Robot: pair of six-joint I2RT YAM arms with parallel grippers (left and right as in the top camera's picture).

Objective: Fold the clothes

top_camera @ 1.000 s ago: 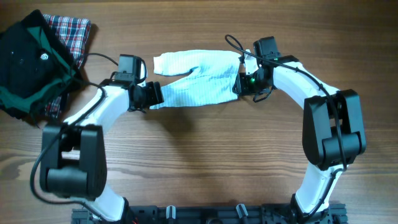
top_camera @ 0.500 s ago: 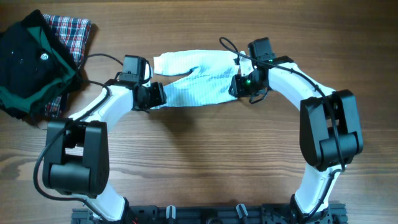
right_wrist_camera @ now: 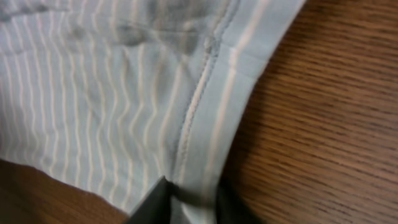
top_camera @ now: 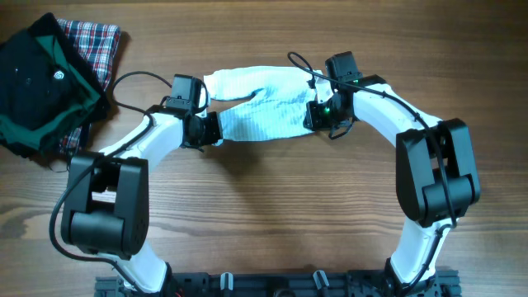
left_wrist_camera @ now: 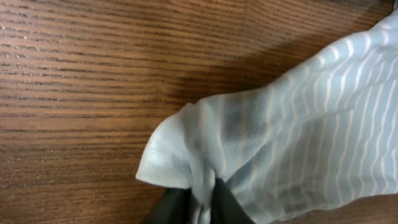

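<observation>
The clothes (top_camera: 264,103), a small pale-blue garment with fine white stripes, lie spread across the middle back of the wooden table. My left gripper (top_camera: 216,128) is at its lower left corner. In the left wrist view the gripper (left_wrist_camera: 202,208) is shut on a pinched fold of the striped cloth (left_wrist_camera: 298,124). My right gripper (top_camera: 312,114) is at the garment's right edge. In the right wrist view the gripper (right_wrist_camera: 193,205) is shut on the hemmed edge of the cloth (right_wrist_camera: 112,93).
A black-and-green garment (top_camera: 37,82) lies piled at the far left on a red plaid cloth (top_camera: 95,41). Bare wood lies in front of the pale garment between the two arms. A thin black cable (top_camera: 136,76) loops by the left arm.
Both grippers have shut on the garment's edges. The left one slid right onto the lower left corner; the right one shifted slightly left.
</observation>
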